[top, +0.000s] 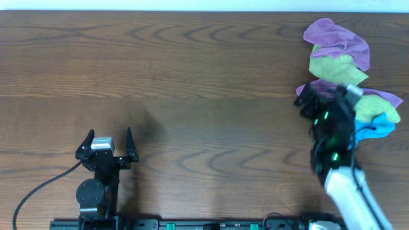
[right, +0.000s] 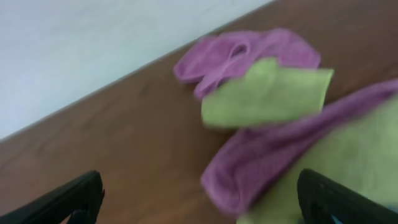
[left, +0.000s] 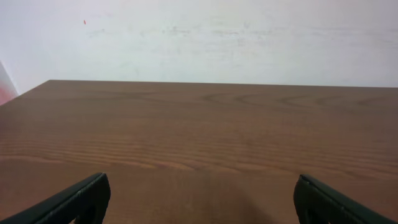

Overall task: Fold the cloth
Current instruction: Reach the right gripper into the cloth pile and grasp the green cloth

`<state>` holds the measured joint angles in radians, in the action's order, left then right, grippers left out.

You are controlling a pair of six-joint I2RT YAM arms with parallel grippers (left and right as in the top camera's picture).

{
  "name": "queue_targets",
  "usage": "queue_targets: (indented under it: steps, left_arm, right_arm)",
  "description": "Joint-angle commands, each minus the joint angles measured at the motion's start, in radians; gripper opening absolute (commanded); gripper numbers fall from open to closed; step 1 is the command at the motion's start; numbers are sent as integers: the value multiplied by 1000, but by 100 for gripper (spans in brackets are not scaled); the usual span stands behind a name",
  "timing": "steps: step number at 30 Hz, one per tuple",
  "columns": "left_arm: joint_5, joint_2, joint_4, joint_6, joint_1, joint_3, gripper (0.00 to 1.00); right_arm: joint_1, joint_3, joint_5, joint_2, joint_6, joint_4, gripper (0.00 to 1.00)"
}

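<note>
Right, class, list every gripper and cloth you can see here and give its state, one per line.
Left gripper: open, holding nothing.
Right gripper: open, holding nothing.
Far purple cloth: crumpled.
Far green cloth: rumpled, lying partly on purple.
Near purple cloth: crumpled.
Near green cloth: rumpled, among the others.
Blue cloth: bunched, partly hidden.

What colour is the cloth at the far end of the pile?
The far cloth is purple; the overhead view shows it best.
</note>
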<state>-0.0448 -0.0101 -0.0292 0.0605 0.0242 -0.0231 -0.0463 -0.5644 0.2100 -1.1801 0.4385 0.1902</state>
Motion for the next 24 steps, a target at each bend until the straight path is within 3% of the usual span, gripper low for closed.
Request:
queue_targets:
  steps: [1, 9, 13, 17, 24]
  left_arm:
    - [29, 5, -48, 14, 3, 18, 95]
    - [29, 5, -48, 14, 3, 18, 96]
    - [29, 5, -48, 14, 3, 18, 95]
    - [29, 5, -48, 14, 3, 18, 95]
    - [29, 5, -48, 14, 3, 18, 95]
  right_arm:
    - [-69, -179, 0, -78, -44, -106, 99]
    - [-239, -563, -100, -344, -148, -394, 99]
    - [-243, -582, -267, -376, -148, -482, 99]
    - [-241, -571, -270, -377, -148, -553, 99]
    - [-243, -571, -53, -377, -23, -827, 96]
